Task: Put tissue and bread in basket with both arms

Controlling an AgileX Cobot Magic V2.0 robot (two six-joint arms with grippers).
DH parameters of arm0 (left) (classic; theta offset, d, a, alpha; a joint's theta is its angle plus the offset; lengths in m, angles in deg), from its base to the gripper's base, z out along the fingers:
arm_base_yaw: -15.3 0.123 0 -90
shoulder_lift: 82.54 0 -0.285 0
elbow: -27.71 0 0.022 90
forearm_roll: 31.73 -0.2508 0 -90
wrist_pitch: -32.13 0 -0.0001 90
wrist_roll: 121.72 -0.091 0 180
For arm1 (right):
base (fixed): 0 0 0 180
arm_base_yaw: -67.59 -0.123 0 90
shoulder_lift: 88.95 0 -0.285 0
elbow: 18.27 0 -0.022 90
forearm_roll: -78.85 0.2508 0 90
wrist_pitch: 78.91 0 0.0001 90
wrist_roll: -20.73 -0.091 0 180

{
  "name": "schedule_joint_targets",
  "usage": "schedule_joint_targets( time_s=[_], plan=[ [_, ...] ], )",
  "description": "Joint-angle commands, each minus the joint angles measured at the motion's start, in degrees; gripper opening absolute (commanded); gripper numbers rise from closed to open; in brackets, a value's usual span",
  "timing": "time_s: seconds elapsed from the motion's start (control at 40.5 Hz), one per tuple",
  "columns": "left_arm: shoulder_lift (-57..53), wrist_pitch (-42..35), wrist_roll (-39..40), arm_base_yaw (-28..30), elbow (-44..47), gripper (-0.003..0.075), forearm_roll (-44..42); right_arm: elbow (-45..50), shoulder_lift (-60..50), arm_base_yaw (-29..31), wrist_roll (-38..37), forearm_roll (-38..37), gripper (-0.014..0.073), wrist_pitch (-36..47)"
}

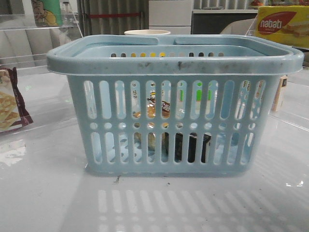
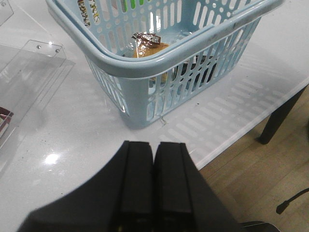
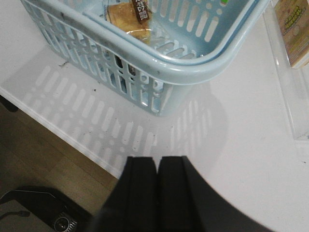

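Note:
The light-blue basket [image 1: 174, 63] stands in the middle of the white table. Through its slots I see the golden-brown wrapped bread [image 1: 157, 110] and below it the black tissue pack [image 1: 193, 147], both inside. The bread also shows in the left wrist view [image 2: 147, 48] and the right wrist view [image 3: 126, 17], lying in the basket [image 2: 145, 67] [image 3: 159, 63]. The tissue shows dark behind the slots in the left wrist view [image 2: 205, 70]. My left gripper [image 2: 154, 145] is shut and empty, back from the basket near the table's front edge. My right gripper [image 3: 158, 158] is shut and empty, likewise back at the table edge.
A maroon-edged cracker bag [image 1: 9, 104] lies at the far left. A yellow Nabati box [image 1: 282, 24] stands at the back right, and a white cup rim [image 1: 147, 33] shows behind the basket. Clear acrylic stands [image 2: 29, 72] flank the basket. A carton [image 3: 294, 34] lies on the right.

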Motion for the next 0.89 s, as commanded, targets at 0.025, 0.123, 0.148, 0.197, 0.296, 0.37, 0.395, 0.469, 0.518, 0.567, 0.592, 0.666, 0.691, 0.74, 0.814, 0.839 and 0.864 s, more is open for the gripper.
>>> schedule_joint_targets(
  time_s=[0.025,0.123,0.148,0.197,0.296,0.37,0.395,0.469,0.518,0.567,0.592,0.666,0.691,0.74,0.814,0.839,0.864],
  plan=[
    [0.4,-4.44,0.56,0.04,-1.47,0.0091,0.66,-1.41,-0.02,0.18,0.21,-0.51,0.0055,3.46],
    [0.4,-4.44,0.56,0.04,-1.47,0.009,0.66,-1.41,-0.02,0.18,0.21,-0.51,0.0055,3.31],
    [0.4,-4.44,0.56,0.04,-1.47,0.009,0.66,-1.41,-0.02,0.18,0.21,-0.51,0.0055,3.31],
    [0.2,-4.56,0.56,0.04,-1.34,0.009,0.81,-1.41,-0.02,0.18,0.21,-0.51,0.0055,3.31],
    [-0.79,-4.56,0.56,1.13,-1.34,0.0091,1.0,-1.41,-0.02,0.18,0.21,-0.51,0.0055,3.31],
    [-2.5,-4.68,0.56,4.34,-1.25,0.009,-0.42,-1.41,-0.02,0.18,0.21,-0.51,0.0055,3.19],
    [-3.14,-5.08,0.56,5.97,-1.04,0.009,-0.42,-1.41,-0.02,0.18,0.21,-0.51,0.0055,3.19],
    [-5.71,-8.07,0.56,10.33,0.74,0.0091,-0.42,-1.41,-0.02,0.18,0.21,-0.51,0.0055,3.19],
    [-8.44,-11.78,0.56,13.59,2.79,0.0091,-0.42,-1.41,-0.02,0.18,0.21,-0.51,0.0055,3.19],
    [-11.12,-15.44,0.56,16.79,5.36,0.0091,-0.42,-1.41,-0.02,0.18,0.21,-0.51,0.0055,3.19],
    [-12.33,-16.9,0.56,18.5,7.0,0.0091,-0.42,-1.41,-0.02,0.18,0.21,-0.51,0.0055,3.19],
    [-16.48,-20.71,0.56,22.5,11.21,0.0091,-0.42,-1.41,-0.02,0.18,0.21,-0.51,0.0055,3.19],
    [-18.12,-21.55,0.56,23.56,12.46,0.0091,-0.42,-1.41,-0.02,0.18,0.21,-0.51,0.0055,3.19],
    [-20.61,-22.4,0.56,25.74,15.18,0.0091,-0.28,-1.41,-0.02,0.18,0.21,-0.51,0.0055,3.19],
    [-23.39,-23.59,0.56,28.14,18.84,0.0091,-0.07,-1.41,-0.02,0.18,0.21,-0.51,0.0055,3.19],
    [-24.24,-24.1,0.56,28.89,20.19,0.0091,-0.05,-1.41,-0.02,0.18,0.21,-0.51,0.0055,3.19],
    [-24.96,-24.74,0.56,29.51,21.51,0.0091,-0.05,-1.41,-0.02,0.18,0.21,-0.51,0.0055,3.19]
  ],
)
